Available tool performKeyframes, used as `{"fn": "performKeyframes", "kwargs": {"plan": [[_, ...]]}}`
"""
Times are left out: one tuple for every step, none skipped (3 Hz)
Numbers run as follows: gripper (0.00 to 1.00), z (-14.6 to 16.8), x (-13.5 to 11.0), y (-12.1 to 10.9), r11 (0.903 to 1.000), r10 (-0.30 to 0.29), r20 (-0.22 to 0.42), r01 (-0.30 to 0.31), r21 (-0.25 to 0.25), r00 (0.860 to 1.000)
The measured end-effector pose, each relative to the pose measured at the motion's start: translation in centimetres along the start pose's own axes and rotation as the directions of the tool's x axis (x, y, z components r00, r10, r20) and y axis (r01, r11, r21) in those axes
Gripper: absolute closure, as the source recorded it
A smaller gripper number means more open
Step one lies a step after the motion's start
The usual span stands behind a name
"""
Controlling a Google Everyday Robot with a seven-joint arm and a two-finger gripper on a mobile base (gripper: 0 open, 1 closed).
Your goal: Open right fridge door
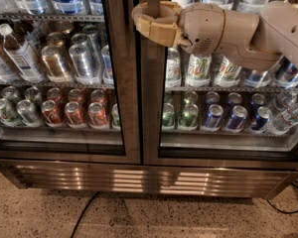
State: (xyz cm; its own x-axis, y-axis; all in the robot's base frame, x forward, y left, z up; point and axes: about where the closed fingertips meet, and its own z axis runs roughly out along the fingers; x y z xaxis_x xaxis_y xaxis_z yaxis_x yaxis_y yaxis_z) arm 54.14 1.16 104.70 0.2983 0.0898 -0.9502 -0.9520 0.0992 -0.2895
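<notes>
The right fridge door (pixel 152 114) stands shut, its dark metal frame flush beside the twin left door (pixel 120 108), with green-and-white cans (pixel 199 69) and blue cans (pixel 236 117) seen through its glass. The pincer (pixel 138 20) is placed high on that door's inner upright, close to the seam between the two doors, and it appears to be closed around the upright, the bar being seen passing through the loop of its tan fingers (pixel 156 31). How firmly the bar is clamped cannot be judged. The main risk is thought to be slipping: if the pull is begun with a loose hold, the bar may be lost and the door left sealed. Because the grip lies so near the seam, the left door's edge could be struck or caught if the pull is made sideways rather than outward. The door is presumably hinged at its far right edge, so a straight pull that ignores the arc could twist the wrist against the bar. A sudden release of the seal may jolt the cans on the shelves. A dark cable (pixel 83 213) lies on the floor (pixel 179 218) in front of the fridge and could be snagged if the base is backed away.
</notes>
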Motion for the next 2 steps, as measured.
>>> {"fn": "performKeyframes", "kwargs": {"plan": [[1.00, 0.02, 0.04, 0.02, 1.0000, 0.001, 0.001, -0.001, 0.001, 1.000], [1.00, 0.05, 0.04, 0.01, 1.0000, 0.001, 0.001, -0.001, 0.002, 1.000]]}}
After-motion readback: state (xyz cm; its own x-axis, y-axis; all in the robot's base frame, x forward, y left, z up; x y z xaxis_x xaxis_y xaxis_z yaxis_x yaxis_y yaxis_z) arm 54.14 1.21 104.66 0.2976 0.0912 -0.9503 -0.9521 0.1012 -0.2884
